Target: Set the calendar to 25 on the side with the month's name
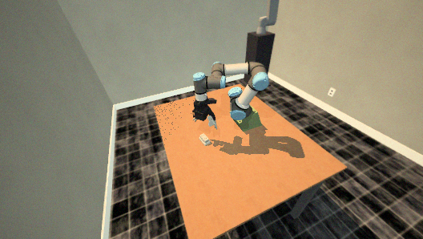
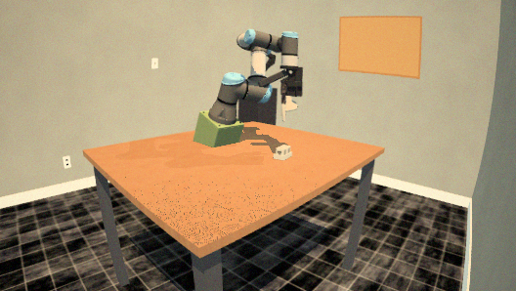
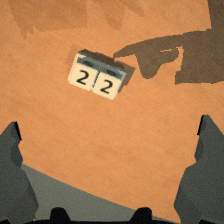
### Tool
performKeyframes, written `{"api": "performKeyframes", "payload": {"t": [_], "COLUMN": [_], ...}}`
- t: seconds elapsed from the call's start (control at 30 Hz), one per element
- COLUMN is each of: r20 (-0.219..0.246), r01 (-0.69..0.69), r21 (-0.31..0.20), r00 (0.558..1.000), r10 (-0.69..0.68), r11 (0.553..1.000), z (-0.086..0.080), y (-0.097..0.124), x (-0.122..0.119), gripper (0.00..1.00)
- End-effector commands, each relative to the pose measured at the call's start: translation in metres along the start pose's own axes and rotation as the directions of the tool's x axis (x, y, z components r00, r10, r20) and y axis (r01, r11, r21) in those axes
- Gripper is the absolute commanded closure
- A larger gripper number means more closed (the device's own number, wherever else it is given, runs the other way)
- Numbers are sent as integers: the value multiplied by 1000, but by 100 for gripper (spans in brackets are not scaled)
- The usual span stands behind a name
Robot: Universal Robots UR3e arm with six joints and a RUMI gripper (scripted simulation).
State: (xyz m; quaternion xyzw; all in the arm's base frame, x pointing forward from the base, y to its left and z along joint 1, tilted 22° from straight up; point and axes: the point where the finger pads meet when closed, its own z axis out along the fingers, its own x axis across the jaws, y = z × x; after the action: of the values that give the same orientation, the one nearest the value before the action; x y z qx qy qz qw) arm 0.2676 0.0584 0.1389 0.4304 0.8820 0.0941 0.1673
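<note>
The small white calendar stands on the table with two cubes side by side in it. In the wrist view, the left cube and the right cube each show a black 2 on the upward face, tilted slightly clockwise in the picture. Their dark grey sides face the top of that view. The month's name and the cubes' other digits cannot be read. My gripper is open and empty, well above the table and off to one side of the calendar.
The orange table carries the arm's green base block, a short way from the calendar. The arm's shadow falls beside the calendar. A dark pedestal stands behind the table.
</note>
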Motion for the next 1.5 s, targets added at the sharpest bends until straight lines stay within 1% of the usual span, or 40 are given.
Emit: {"api": "performKeyframes", "payload": {"t": [0.0, 0.07, 0.1, 0.2, 0.23, 0.27, 0.33, 0.5, 0.53, 0.63, 0.67, 0.8, 0.9, 1.13, 1.27, 1.4, 1.47], "r20": [13, 14, 14, 15, 15, 16, 16, 17, 17, 18, 18, 18, 18, 17, 16, 14, 14], "r01": [-148, -236, -237, -366, -369, -412, -412, -602, -610, -709, -712, -821, -824, -952, -987, -1000, -1000], "r21": [12, 11, 11, 9, 9, 8, 8, 5, 4, 2, 2, -1, -1, -6, -9, -11, -11], "r00": [989, 972, 971, 930, 929, 911, 911, 798, 793, 705, 702, 571, 566, 307, 163, 29, 29], "r10": [147, 236, 237, 366, 369, 412, 412, 602, 609, 709, 712, 820, 824, 951, 987, 999, 999], "r11": [989, 972, 971, 930, 929, 911, 911, 798, 793, 705, 702, 571, 566, 308, 163, 29, 29], "z": [2, 3, 3, 5, 6, 6, 6, 10, 10, 12, 12, 15, 15, 20, 22, 24, 24], "y": [0, 0, 0, 0, 0, 0, 0, 1, 1, 2, 2, 3, 4, 6, 8, 9, 9], "x": [0, 1, 1, 2, 2, 2, 2, 3, 3, 4, 4, 4, 4, 4, 3, 2, 2], "gripper": [0, 0, 0, 0, 0, 0, 0, 0, 0, 0, 0, 0, 0, 0, 0, 0, 0]}}
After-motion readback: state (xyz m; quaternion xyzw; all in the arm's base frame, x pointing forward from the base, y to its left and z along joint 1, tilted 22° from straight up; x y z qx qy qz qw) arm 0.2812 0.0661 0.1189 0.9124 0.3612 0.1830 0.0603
